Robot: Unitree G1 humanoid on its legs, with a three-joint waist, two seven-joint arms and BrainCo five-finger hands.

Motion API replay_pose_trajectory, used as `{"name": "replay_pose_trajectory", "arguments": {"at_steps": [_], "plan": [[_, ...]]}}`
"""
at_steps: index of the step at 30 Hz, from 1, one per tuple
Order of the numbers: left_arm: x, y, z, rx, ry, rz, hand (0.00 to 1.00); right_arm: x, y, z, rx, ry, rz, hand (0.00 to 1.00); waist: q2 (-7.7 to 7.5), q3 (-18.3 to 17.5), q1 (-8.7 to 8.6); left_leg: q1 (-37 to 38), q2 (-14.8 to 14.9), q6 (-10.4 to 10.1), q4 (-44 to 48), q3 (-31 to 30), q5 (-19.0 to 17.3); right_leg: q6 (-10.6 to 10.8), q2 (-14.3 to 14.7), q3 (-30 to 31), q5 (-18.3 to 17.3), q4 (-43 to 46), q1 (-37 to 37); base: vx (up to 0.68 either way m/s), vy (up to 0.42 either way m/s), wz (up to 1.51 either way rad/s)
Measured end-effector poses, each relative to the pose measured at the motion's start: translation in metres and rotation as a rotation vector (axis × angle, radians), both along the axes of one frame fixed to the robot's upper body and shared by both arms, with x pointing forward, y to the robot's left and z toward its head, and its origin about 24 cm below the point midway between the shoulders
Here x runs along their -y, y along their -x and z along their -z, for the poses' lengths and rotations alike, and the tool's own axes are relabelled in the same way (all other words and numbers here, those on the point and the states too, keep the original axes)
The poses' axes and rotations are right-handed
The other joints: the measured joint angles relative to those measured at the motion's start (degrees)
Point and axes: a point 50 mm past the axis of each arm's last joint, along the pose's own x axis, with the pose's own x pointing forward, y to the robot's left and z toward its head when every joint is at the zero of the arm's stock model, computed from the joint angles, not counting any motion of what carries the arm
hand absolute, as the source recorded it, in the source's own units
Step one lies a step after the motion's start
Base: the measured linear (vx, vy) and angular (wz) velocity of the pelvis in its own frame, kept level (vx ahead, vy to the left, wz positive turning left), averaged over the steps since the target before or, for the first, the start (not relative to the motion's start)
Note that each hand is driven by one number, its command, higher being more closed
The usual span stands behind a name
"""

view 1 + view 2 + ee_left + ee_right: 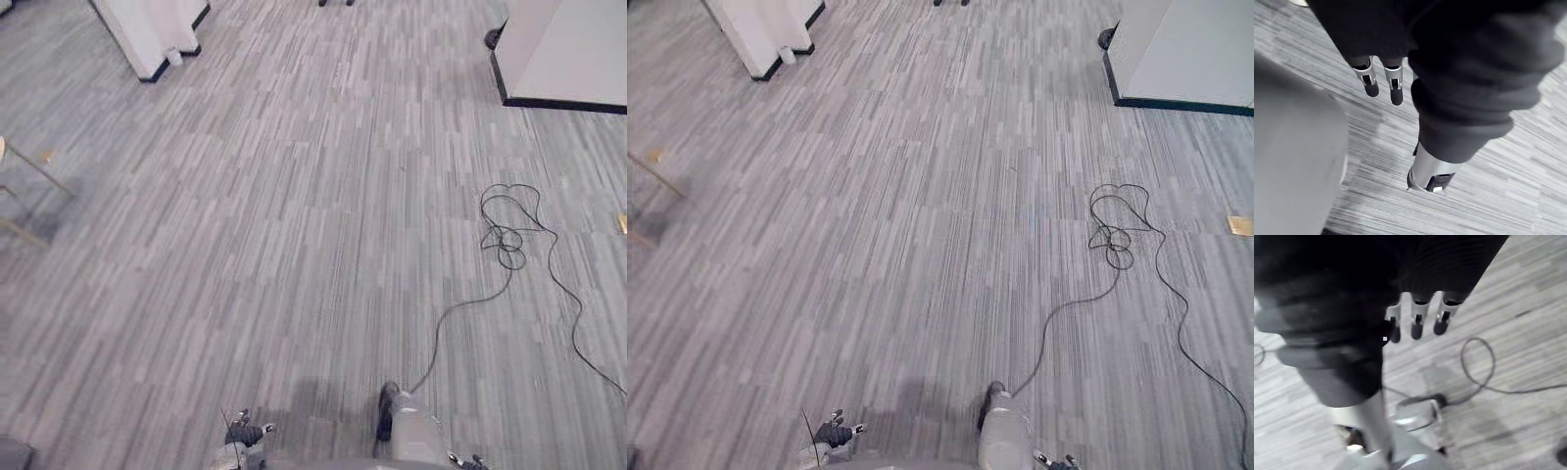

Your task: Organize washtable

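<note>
Hanging above the grey striped carpet, the left hand is keeping its fingers straight and loose, gripping nothing. The right hand is doing likewise over the same floor, fingers relaxed and apart from any object. A white column with a dark baseboard is standing at the far left, a small pale cup-like item sitting at its foot. A white panel on a dark base is standing at the far right. Thin furniture legs are showing at the left edge, and a small tan tag is lying on the carpet to the right. Where the washtable stands cannot be told.
</note>
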Motion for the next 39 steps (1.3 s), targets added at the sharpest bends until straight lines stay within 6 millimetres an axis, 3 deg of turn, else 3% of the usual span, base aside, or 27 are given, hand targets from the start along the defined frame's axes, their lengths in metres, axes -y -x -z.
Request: {"name": "replay_pose_trajectory", "arguments": {"at_steps": [2,5,7,8,9,10,12,14,17,19,20,21,22,23,25,26,27,29,30,31,32,33,34,35,36,37,39], "plan": [[-0.008,-0.006,-0.004,0.041,-0.002,-0.037,0.00,-0.011,-0.008,0.001,0.020,-0.024,-0.016,0.00,-1.82,0.85,1.00,-4.46,0.64,2.58,8.37,4.44,-6.32,0.00,1.17,1.57,0.00,-8.75,12.58,0.72,-0.168,-0.42],[-0.013,-0.016,-0.011,0.106,-0.009,-0.064,0.00,-0.013,-0.027,-0.001,0.062,-0.027,-0.037,0.00,-2.66,1.05,2.50,-16.38,-0.58,3.35,2.47,6.49,-9.85,0.41,0.71,3.56,-0.28,-15.45,21.19,0.56,0.013,-0.31],[-0.016,-0.023,-0.016,0.143,-0.012,-0.077,0.00,-0.017,-0.036,-0.002,0.088,-0.032,-0.041,0.00,-3.83,1.36,4.00,-19.72,-3.68,2.32,-14.75,4.85,-8.77,3.34,-1.60,3.99,-2.17,-16.93,24.30,0.50,0.195,-0.70],[-0.015,-0.023,-0.017,0.151,-0.010,-0.074,0.00,-0.017,-0.039,-0.004,0.103,-0.027,-0.044,0.00,-3.81,1.33,4.18,-19.78,-5.48,0.68,-29.99,1.43,-5.20,5.47,-2.81,4.11,-4.60,-18.26,26.65,0.48,0.277,-0.67],[-0.014,-0.021,-0.016,0.150,-0.008,-0.074,0.00,-0.016,-0.042,-0.005,0.115,-0.021,-0.052,0.00,-3.25,1.32,3.94,-19.94,-5.39,0.25,-34.77,-0.50,-1.15,5.87,-2.92,4.47,-5.99,-19.03,28.18,0.49,0.359,-0.54],[-0.013,-0.023,-0.017,0.158,-0.010,-0.072,0.00,-0.022,-0.042,-0.004,0.109,-0.029,-0.067,0.00,-3.26,0.87,4.13,-20.18,-5.87,1.22,-31.86,-1.03,5.36,5.93,-3.32,5.58,-8.52,-19.60,30.02,0.50,0.336,-0.25],[-0.018,-0.031,-0.023,0.191,-0.041,-0.069,0.00,-0.038,-0.048,-0.002,0.120,-0.068,-0.110,0.00,-5.21,0.00,4.11,-24.52,-5.14,3.03,-23.67,-0.81,-0.45,5.58,-2.89,7.10,-8.32,-16.19,27.77,0.54,0.272,-0.26],[-0.024,-0.032,-0.024,0.197,-0.056,-0.075,0.00,-0.047,-0.054,-0.002,0.124,-0.080,-0.139,0.00,-6.18,-0.15,5.34,-24.59,-5.37,4.82,-19.27,-0.24,-3.61,7.79,-4.47,10.22,-5.26,-13.58,26.61,0.51,0.315,-0.40],[-0.029,-0.019,-0.021,0.162,-0.068,-0.080,0.00,-0.055,-0.044,0.002,0.082,-0.100,-0.209,0.00,-8.94,-2.37,5.32,-16.88,-9.85,7.71,-19.01,3.01,-9.12,9.98,-9.74,14.89,-0.42,5.44,21.15,0.54,0.356,-0.18],[-0.029,-0.013,-0.017,0.134,-0.070,-0.070,0.00,-0.055,-0.045,0.001,0.092,-0.099,-0.213,0.00,-9.57,-3.00,4.63,-11.88,-12.52,8.67,-21.17,4.07,-12.56,8.48,-13.60,13.41,10.73,19.51,15.13,0.54,0.279,0.05],[-0.030,-0.007,-0.014,0.103,-0.071,-0.059,0.00,-0.055,-0.046,0.001,0.099,-0.098,-0.211,0.00,-9.26,-2.80,3.82,-6.53,-14.95,9.93,-25.22,4.30,-14.49,8.34,-15.24,13.05,11.54,31.65,9.86,0.51,0.201,0.02],[-0.031,-0.006,-0.014,0.094,-0.069,-0.061,0.00,-0.054,-0.047,0.000,0.109,-0.088,-0.214,0.00,-9.35,-2.75,3.81,-4.12,-15.74,10.21,-27.12,4.16,-14.83,7.51,-14.97,12.46,7.34,36.70,7.24,0.63,0.226,-0.05],[-0.028,-0.003,-0.011,0.072,-0.066,-0.048,0.00,-0.048,-0.051,-0.003,0.131,-0.064,-0.215,0.00,-8.58,-2.56,3.67,1.36,-16.45,10.27,-31.69,4.18,-14.91,5.33,-13.06,9.96,-0.80,42.96,2.73,0.42,0.151,-0.06],[-0.024,-0.001,-0.009,0.061,-0.059,-0.031,0.00,-0.045,-0.054,-0.005,0.146,-0.051,-0.214,0.00,-7.76,-2.47,3.24,4.04,-16.43,10.26,-34.16,4.10,-14.90,5.13,-11.62,7.50,-4.12,43.93,0.73,0.54,0.193,0.03],[-0.015,0.000,-0.006,0.035,-0.044,0.023,0.00,-0.034,-0.066,-0.013,0.221,-0.009,-0.181,0.00,-5.47,-1.84,1.24,11.21,-16.30,9.59,-39.84,3.69,-14.36,3.88,-8.45,-1.39,-10.28,39.24,-7.40,0.64,0.177,0.40],[-0.009,-0.004,-0.005,0.030,-0.041,0.066,0.00,-0.030,-0.070,-0.016,0.244,0.007,-0.180,0.00,-4.53,-1.29,0.18,13.98,-16.19,9.57,-41.59,2.41,-14.34,2.89,-6.76,-5.20,-10.26,27.95,-10.37,0.61,0.098,0.69],[-0.007,-0.005,-0.005,0.030,-0.043,0.080,0.00,-0.028,-0.068,-0.016,0.244,0.006,-0.159,0.00,-4.42,-1.15,-0.10,14.76,-16.27,9.56,-42.03,1.78,-14.34,2.72,-6.19,-6.28,-9.53,21.44,-11.64,0.65,0.018,1.02],[-0.004,-0.011,-0.006,0.036,-0.049,0.105,0.00,-0.022,-0.052,-0.010,0.177,-0.002,-0.109,0.00,-4.76,-0.90,-1.23,19.84,-16.77,9.21,-44.32,-1.74,-14.51,4.11,-4.24,-6.55,-0.32,-4.95,-13.04,0.73,-0.089,1.38],[-0.004,-0.011,-0.006,0.035,-0.054,0.108,0.00,-0.023,-0.041,-0.006,0.144,-0.015,-0.084,0.00,-5.42,-0.67,-1.19,21.52,-17.28,8.78,-44.19,-2.62,-14.69,4.18,-4.71,-6.07,0.10,-7.42,-13.24,0.81,-0.158,1.25],[-0.004,-0.008,-0.004,0.020,-0.048,0.091,0.00,-0.024,-0.031,-0.003,0.108,-0.028,-0.068,0.00,-5.58,-0.36,-1.53,23.79,-16.94,7.88,-42.68,-4.30,-15.12,1.73,-4.35,-3.08,6.26,-4.67,-13.25,0.83,-0.176,0.72],[0.002,0.003,0.000,-0.004,-0.013,0.017,0.00,-0.018,-0.023,-0.002,0.086,-0.027,-0.038,0.00,-3.21,-0.68,-1.64,23.02,-14.24,5.08,-34.96,-4.84,-13.29,1.08,-4.27,-0.96,7.15,5.07,-14.77,0.83,-0.189,0.48],[0.002,0.007,0.001,-0.014,-0.012,0.006,0.00,-0.015,-0.021,-0.002,0.084,-0.024,-0.028,0.00,-2.54,-0.69,-1.89,21.89,-13.17,4.13,-30.38,-5.36,-11.86,0.75,-3.89,-0.32,7.32,7.71,-14.77,0.99,-0.245,0.08],[0.006,0.013,0.003,-0.028,0.009,-0.036,0.00,-0.009,-0.020,-0.003,0.078,-0.015,-0.016,0.00,-0.30,-0.63,-1.86,17.72,-9.63,3.00,-19.22,-5.37,-6.63,-0.49,-2.09,-1.17,2.69,11.77,-14.04,0.83,-0.184,-0.18],[0.006,0.017,0.004,-0.040,0.023,-0.082,0.00,-0.004,-0.020,-0.004,0.072,-0.004,-0.019,0.00,1.73,-0.47,-1.85,12.68,-5.04,-0.12,-7.67,-4.34,6.58,-1.57,0.33,-1.72,-1.34,12.20,-11.02,0.84,-0.160,-0.29],[0.006,0.019,0.005,-0.048,0.029,-0.102,0.00,-0.003,-0.020,-0.004,0.072,-0.001,-0.022,0.00,2.11,-0.45,-1.78,9.97,-2.39,0.06,-1.37,-2.93,9.95,-1.92,1.67,-1.58,-2.80,11.48,-9.01,0.69,-0.076,-0.33],[0.004,0.017,0.004,-0.038,0.036,-0.131,0.00,-0.003,-0.019,-0.004,0.058,-0.001,-0.017,0.00,2.17,0.20,-1.17,4.14,2.96,4.30,12.47,0.54,4.93,-2.35,4.21,-1.51,-5.05,9.20,-3.49,0.81,-0.110,-0.25],[-0.007,0.007,-0.001,0.011,0.017,-0.163,0.00,-0.009,-0.019,-0.002,0.044,-0.010,-0.023,0.00,-0.16,1.35,0.58,-2.03,3.48,6.56,19.41,2.54,-3.30,-2.16,5.08,-0.48,-6.94,4.29,5.87,0.86,-0.108,-0.27]]}}
